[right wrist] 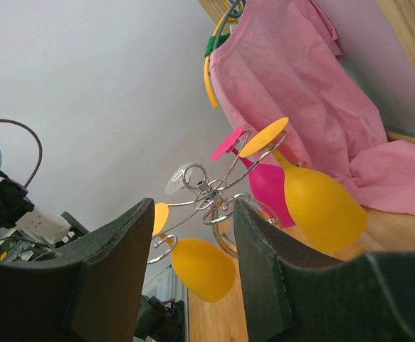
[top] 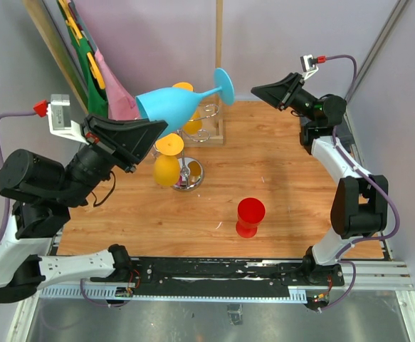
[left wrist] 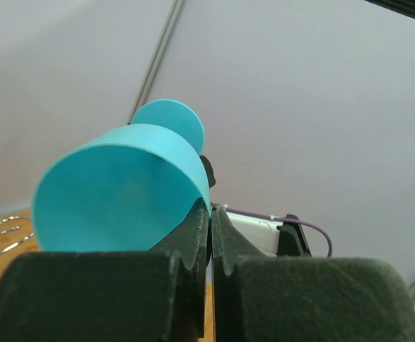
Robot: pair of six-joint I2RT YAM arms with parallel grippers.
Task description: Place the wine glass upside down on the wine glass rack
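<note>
A: L fingers first?

B: Clenched. The left gripper pinches the rim wall of the turquoise wine glass, one finger inside the bowl, one outside.

A: Glass attitude?

B: On its side, up in the air. In the top view the bowl sits at the left gripper, w/ the stem running toward 2 o'clock to the round foot.

A: And the rack?

B: The wine glass rack stands on the wooden table, approx. 10 o'clock from table centre. Its shiny base is at 5 o'clock from the held bowl. The turquoise glass isn't on it; the right wrist view shows the rack's curled arms apart from it.

A: Anything hanging there already?

B: Yes, bowls down: two yellow glasses and a pink glass. Top view shows a yellow one just beside the base.

A: R side?

B: Right fingers released, spread w/ nothing btwn them. The right gripper hangs in the air at 1 o'clock of table centre, tips pointing toward 9 o'clock, at the rack.

A: Other stuff?

B: A red glass stands on the table at 6 o'clock of centre, well apart from the rack. Pink cloth lies at the far L corner, behind the rack.
</note>
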